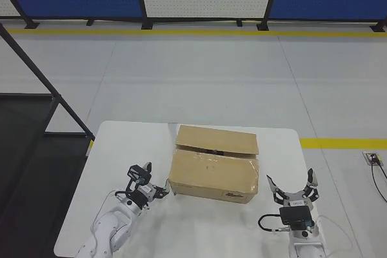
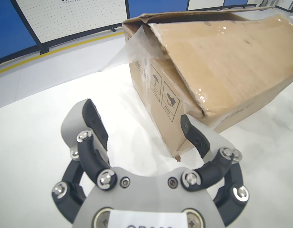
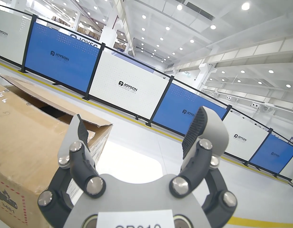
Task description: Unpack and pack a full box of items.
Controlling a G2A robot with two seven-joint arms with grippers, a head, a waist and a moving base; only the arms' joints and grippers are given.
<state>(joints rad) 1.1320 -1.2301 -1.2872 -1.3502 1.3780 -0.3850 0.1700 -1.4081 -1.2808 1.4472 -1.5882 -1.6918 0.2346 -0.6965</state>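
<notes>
Squarely mid-frame in the top view: a brown corrugated cardboard box (image 1: 209,187) on the white rounded table (image 1: 122,145), laid with its long axis left to right across the picture. Not yet unpacked, by the look of it: near flap (image 1: 213,166) slumped down over the opening, far flap (image 1: 217,138) half lifted, only a dark gap between. Clear packing tape (image 2: 134,50) peeled loose and hanging at the box's corner, upper middle of the left wrist view.

Left gripper (image 1: 153,181) at lower left of the top frame, just beside the box's near left corner, spread wide and holding nothing, pointed towards the box's short end face. Right gripper (image 1: 291,183) at lower right, likewise spread and empty, standing a little clear of the near right corner with bare table between.

Judged nearer: the left. Probably calls for raising the slumped flap along its long edge, so reaching up and over from the corner rather than pinching the end wall. Some risk of snagging the loose tape on the way.
</notes>
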